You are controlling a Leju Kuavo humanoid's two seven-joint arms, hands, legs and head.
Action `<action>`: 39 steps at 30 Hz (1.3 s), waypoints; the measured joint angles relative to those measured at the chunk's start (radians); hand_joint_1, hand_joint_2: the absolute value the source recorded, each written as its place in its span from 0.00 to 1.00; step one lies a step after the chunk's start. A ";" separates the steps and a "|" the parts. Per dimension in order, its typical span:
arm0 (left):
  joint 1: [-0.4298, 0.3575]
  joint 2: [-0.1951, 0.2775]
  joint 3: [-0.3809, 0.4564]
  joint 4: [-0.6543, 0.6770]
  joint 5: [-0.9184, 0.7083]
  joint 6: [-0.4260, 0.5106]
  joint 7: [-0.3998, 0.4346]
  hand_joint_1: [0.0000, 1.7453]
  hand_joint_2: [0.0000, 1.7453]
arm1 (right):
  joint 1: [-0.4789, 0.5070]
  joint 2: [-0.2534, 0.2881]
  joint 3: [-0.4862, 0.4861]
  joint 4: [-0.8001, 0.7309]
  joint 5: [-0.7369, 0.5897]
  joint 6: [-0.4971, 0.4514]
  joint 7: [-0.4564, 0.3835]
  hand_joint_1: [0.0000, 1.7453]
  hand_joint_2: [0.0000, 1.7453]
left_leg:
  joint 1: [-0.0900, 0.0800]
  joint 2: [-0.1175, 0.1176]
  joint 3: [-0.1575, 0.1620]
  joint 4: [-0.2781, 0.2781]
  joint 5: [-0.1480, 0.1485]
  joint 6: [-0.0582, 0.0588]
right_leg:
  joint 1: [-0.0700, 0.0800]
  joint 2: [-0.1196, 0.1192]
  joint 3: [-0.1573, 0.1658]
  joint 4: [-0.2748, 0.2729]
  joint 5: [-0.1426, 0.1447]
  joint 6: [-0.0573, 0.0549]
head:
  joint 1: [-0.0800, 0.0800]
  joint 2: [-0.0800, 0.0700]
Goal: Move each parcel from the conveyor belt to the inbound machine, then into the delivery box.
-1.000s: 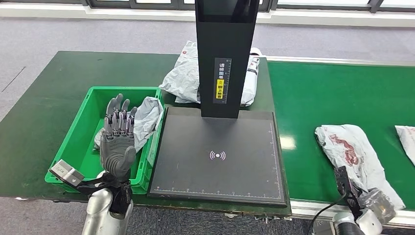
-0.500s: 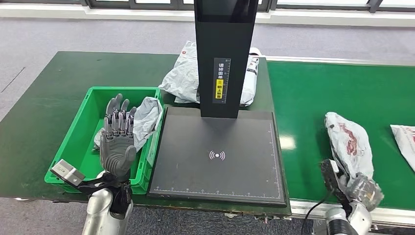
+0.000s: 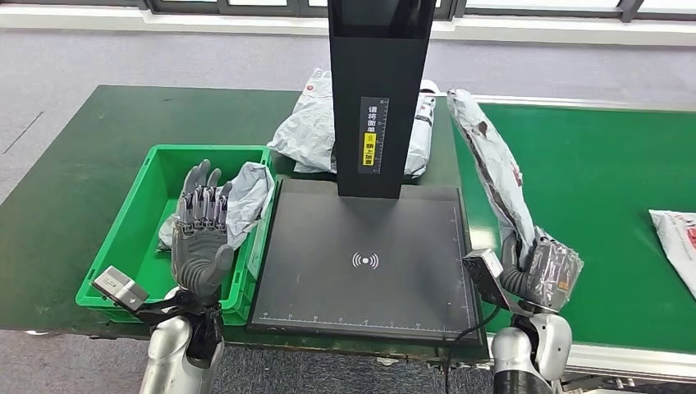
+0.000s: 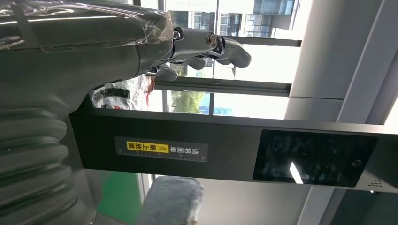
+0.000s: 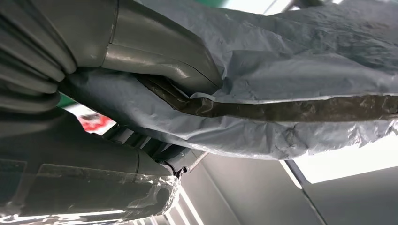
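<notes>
My right hand [image 3: 542, 271] grips the lower end of a long grey parcel [image 3: 492, 168] with red print, held up on end at the right edge of the black inbound machine's plate [image 3: 365, 263]. Up close, the thumb [image 5: 159, 58] presses the grey parcel [image 5: 300, 79] against the dark fingers. My left hand [image 3: 201, 230] is raised with fingers apart and nothing in it, over the near side of the green delivery box [image 3: 135, 238]. A grey parcel [image 3: 246, 197] lies in that box. The left hand [image 4: 141, 42] faces the machine's black column [image 4: 225, 150].
The machine's black column [image 3: 379, 90] rises at the back of the plate, with a pile of grey parcels [image 3: 312, 131] behind it. Another parcel [image 3: 677, 238] lies on the green conveyor belt [image 3: 599, 164] at the far right.
My right hand has lifted the grey parcel off the belt and swung it left and up, to the plate's right edge. The left hand has stayed over the box.
</notes>
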 joint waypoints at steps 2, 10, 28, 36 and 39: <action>0.000 0.000 0.000 0.002 -0.003 0.007 0.000 0.00 1.00 | 0.020 0.007 0.047 -0.045 -0.012 -0.006 -0.007 1.00 1.00 | 0.000 0.000 0.000 0.000 0.000 0.000 | 0.000 0.001 0.000 0.000 0.000 0.000 | 0.000 0.000; -0.001 0.000 0.000 0.007 -0.014 0.025 0.000 0.00 1.00 | 0.048 0.015 0.226 -0.139 -0.011 0.069 0.023 1.00 1.00 | 0.000 0.001 0.001 0.000 0.000 0.000 | 0.000 0.002 -0.001 0.000 0.000 -0.001 | 0.000 0.000; -0.002 0.000 0.000 0.014 -0.029 0.028 0.000 0.00 1.00 | 0.035 0.014 0.386 -0.072 -0.045 0.273 0.064 1.00 1.00 | 0.000 0.001 0.001 0.000 0.000 0.000 | 0.000 0.002 -0.001 0.000 0.000 -0.001 | 0.000 0.000; -0.003 0.000 0.000 0.022 -0.032 0.029 0.000 0.00 1.00 | -0.014 0.016 0.456 0.133 -0.077 0.336 0.055 1.00 1.00 | 0.000 0.001 0.001 0.000 0.000 0.000 | 0.000 0.002 -0.001 0.000 0.000 -0.001 | 0.000 0.000; -0.003 0.000 0.000 0.023 -0.032 0.031 0.000 0.00 1.00 | -0.053 0.018 0.472 0.235 -0.105 0.359 0.057 1.00 1.00 | 0.000 0.001 0.001 0.000 0.000 0.000 | 0.000 0.002 -0.001 0.000 0.000 -0.001 | 0.000 0.000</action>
